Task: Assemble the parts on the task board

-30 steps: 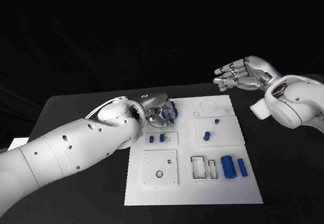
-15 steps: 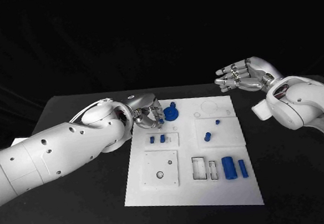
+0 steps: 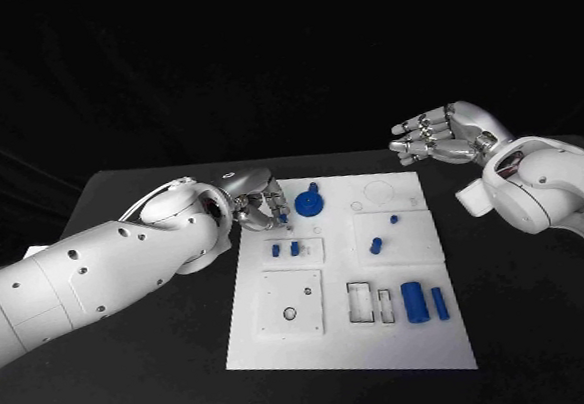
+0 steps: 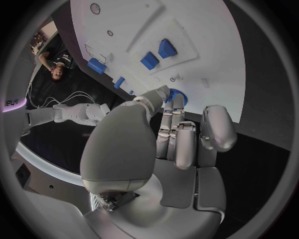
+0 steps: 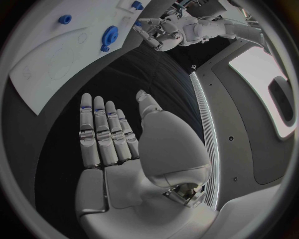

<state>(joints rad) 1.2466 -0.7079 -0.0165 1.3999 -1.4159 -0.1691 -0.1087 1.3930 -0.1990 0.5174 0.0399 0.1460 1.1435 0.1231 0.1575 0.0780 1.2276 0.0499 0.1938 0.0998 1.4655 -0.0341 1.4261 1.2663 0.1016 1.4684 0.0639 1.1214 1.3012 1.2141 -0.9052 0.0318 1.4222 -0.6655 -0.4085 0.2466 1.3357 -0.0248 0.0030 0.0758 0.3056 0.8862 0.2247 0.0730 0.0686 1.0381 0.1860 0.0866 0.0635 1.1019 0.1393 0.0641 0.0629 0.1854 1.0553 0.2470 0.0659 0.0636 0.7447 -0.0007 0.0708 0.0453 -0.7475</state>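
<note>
Right hand [image 5: 118, 149] flat, fingers apart, off the task board [image 5: 56, 59].

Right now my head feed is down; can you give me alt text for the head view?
The left hand hovers at the far left corner of the white board, beside a blue gear lying there. The right hand hangs open off the board's far right corner. Other small blue parts lie across the board.

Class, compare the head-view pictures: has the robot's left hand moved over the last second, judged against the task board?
Yes. The left hand has drawn back off the far left corner of the task board toward the board's left edge, uncovering the blue gear lying there.
</note>
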